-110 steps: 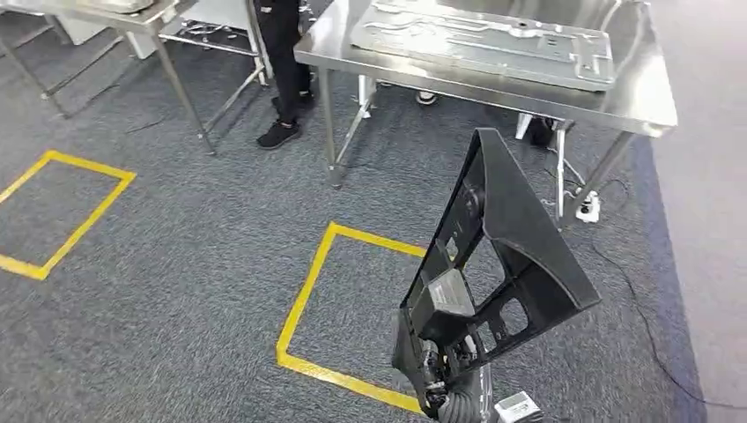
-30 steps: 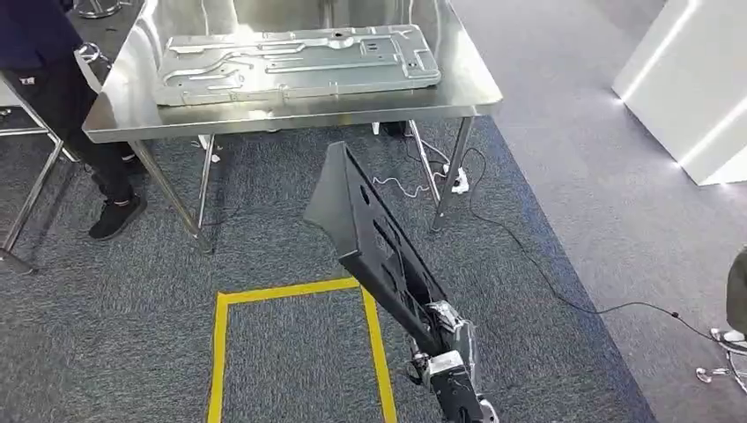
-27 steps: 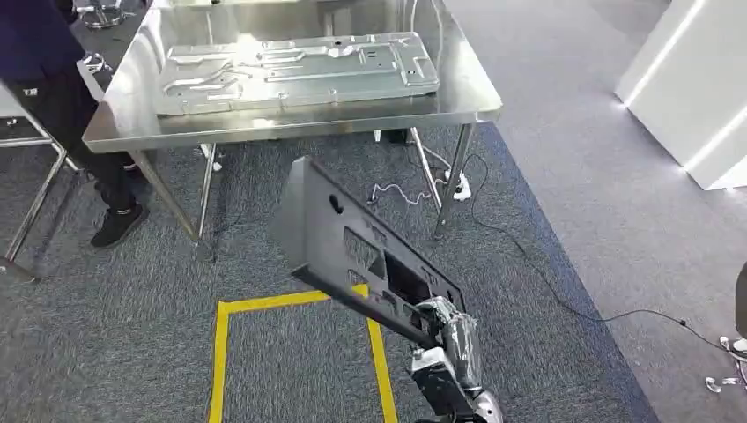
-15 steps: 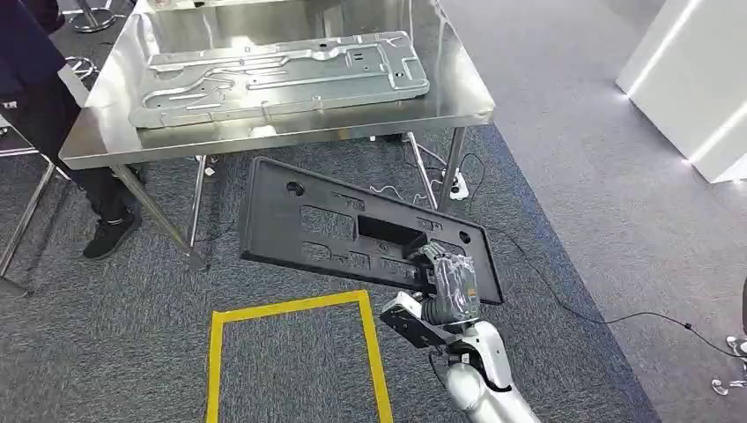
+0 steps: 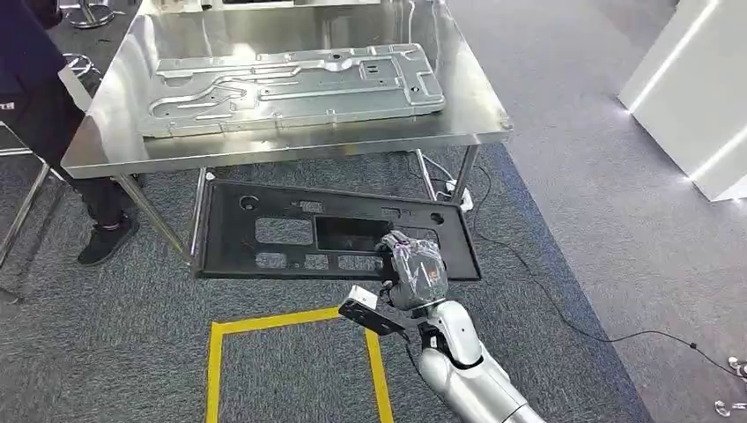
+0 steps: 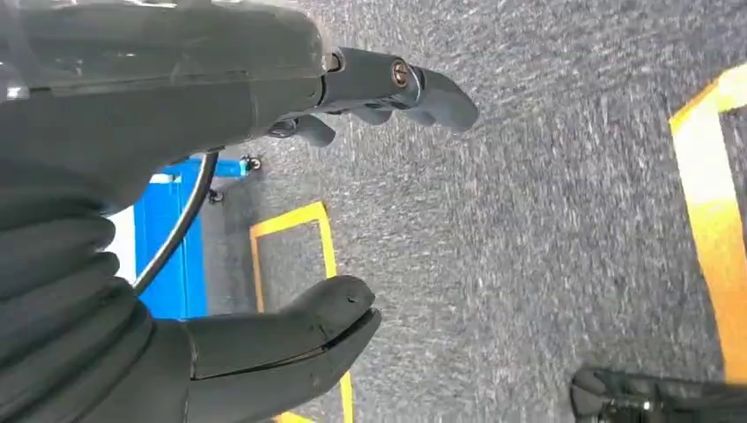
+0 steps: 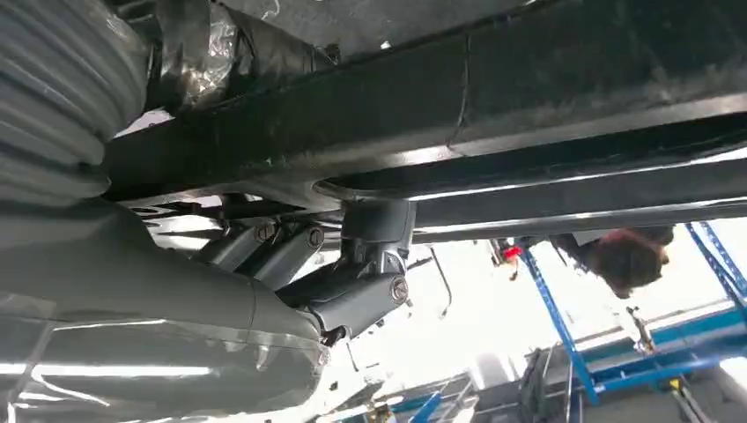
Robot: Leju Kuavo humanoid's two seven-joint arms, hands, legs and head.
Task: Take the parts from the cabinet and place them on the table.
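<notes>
The right hand (image 5: 414, 271), its fingers (image 7: 352, 300) clamped around the near long edge of the flat black rectangular plastic panel with cut-out windows (image 5: 291, 238), carries that panel roughly level above the grey carpet, just in front of and below the stainless-steel table (image 5: 476, 106); the left hand (image 6: 220, 203) hangs with fingers spread, grasping nothing. Because 1 hand grips 1 edge of a long part, the panel could twist or slip, or strike the table edge or the embossed silver sheet-metal plate (image 5: 291, 86).

metal panel (image 5: 291, 84) on table (image 5: 476, 115) | plastic panel (image 5: 264, 233) before table, behind floor tape square (image 5: 214, 352)
</notes>
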